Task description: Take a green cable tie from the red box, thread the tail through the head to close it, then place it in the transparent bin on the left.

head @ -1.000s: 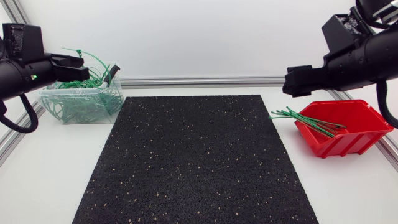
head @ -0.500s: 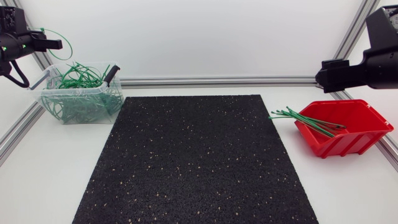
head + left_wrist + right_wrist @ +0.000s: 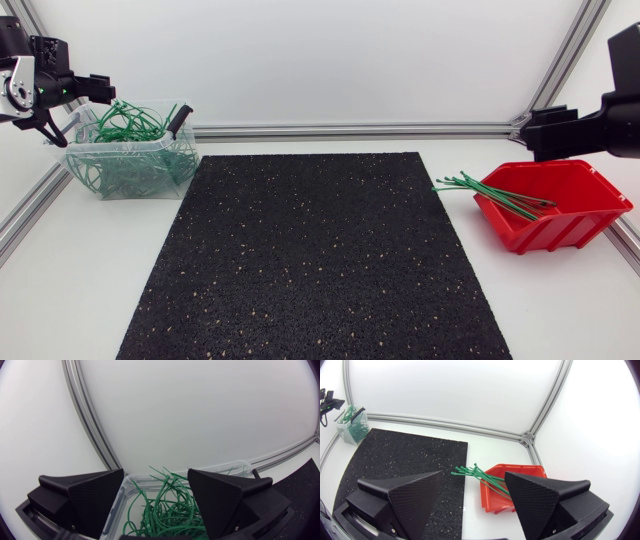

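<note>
Lying half out of the red plastic open-fronted box, straight green cable ties poke toward the black speckled rubber mat. Looped green ties fill the transparent plastic bin. The left gripper hovers above it, jaws wide and empty, the loop it held earlier gone. The right gripper, also wide, has drawn back beside the box.

Bin (looped ties inside) stands left of the mat, box right, straight ties seemingly overhanging it.
</note>
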You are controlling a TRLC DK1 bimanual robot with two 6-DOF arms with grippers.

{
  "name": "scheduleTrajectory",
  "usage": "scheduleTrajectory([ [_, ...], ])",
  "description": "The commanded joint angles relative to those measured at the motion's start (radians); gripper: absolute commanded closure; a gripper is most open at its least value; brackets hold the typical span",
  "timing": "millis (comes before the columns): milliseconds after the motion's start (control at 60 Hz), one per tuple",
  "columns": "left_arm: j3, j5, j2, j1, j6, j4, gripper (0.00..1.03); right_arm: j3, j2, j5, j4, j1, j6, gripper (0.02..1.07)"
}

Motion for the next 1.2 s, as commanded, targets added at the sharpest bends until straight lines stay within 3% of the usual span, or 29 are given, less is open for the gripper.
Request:
scheduleTrajectory([
  [0,0.002,-0.008,-0.034,0.002,0.025,-0.010,0.03,-0.022,-0.009,0.017,0.005,-0.014,-0.014,0.17],
  [500,-0.332,0.023,-0.383,-0.022,0.011,0.001,0.03,-0.211,-0.088,-0.026,0.371,-0.212,-0.137,0.17],
  [1183,-0.900,0.169,-0.936,-0.007,-0.076,0.050,0.03,-0.638,-0.571,-0.058,0.538,-0.211,-0.124,0.17],
])
